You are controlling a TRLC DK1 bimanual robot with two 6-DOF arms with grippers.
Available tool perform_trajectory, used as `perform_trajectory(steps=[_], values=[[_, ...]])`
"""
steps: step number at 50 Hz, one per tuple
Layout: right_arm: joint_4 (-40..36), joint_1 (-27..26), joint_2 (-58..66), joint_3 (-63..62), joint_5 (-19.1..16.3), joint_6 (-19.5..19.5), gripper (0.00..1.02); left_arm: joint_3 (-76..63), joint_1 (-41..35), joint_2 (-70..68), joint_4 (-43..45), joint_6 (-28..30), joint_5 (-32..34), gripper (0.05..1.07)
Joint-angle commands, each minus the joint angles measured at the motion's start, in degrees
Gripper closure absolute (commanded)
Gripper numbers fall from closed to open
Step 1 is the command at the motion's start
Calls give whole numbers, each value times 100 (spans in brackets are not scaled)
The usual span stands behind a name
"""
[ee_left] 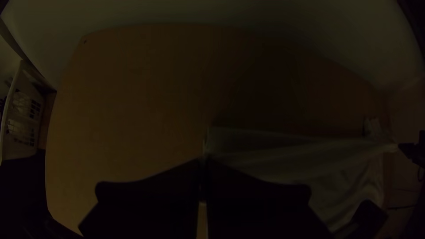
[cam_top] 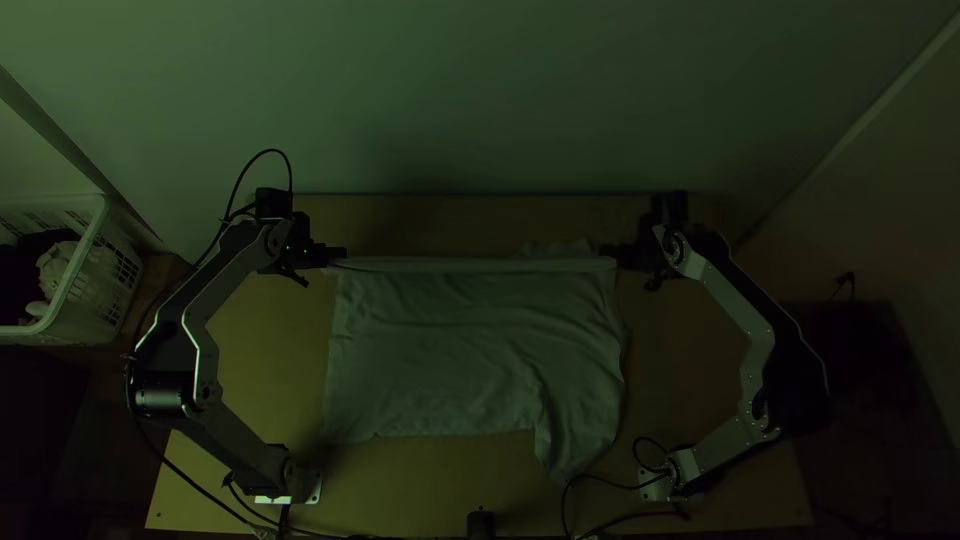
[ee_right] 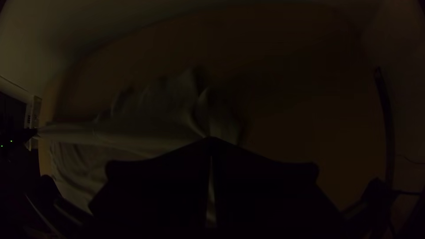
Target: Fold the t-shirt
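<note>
Between L gripper and R gripper, see t-shirt w/ far edge taut. Clamped at one end in closed L jaws, at other in closed R jaws. Spread w/ creases from jaws twd near side of table.

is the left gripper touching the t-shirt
Touching: in the left wrist view, the left gripper pinches the t-shirt by its edge, cloth showing between its fingers.

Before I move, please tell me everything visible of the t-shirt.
The t-shirt is pale, wrinkled cloth spread over the wooden table. The left gripper and right gripper, shut on it, hold a taut band along its far side. A flap, perhaps a sleeve, points toward the near edge; cloth bunches beyond the band.
</note>
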Motion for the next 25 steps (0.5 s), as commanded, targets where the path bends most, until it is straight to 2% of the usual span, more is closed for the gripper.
perform_trajectory(steps=[1, 21, 22, 23, 25], values=[[123, 47, -376, -519, 75, -46, 100, -513, 64, -325, 141, 105, -4, 105], [756, 196, -508, -1583, 75, -2, 100, -1444, 72, -386, 685, 105, -13, 105], [764, 196, -499, -1609, 75, 7, 98, -1471, 72, -386, 694, 105, -4, 104], [764, 196, -490, -1609, 75, 15, 92, -1506, 72, -395, 712, 105, -13, 102], [756, 196, -473, -1627, 75, 42, 74, -1558, 81, -421, 729, 105, -13, 84]])
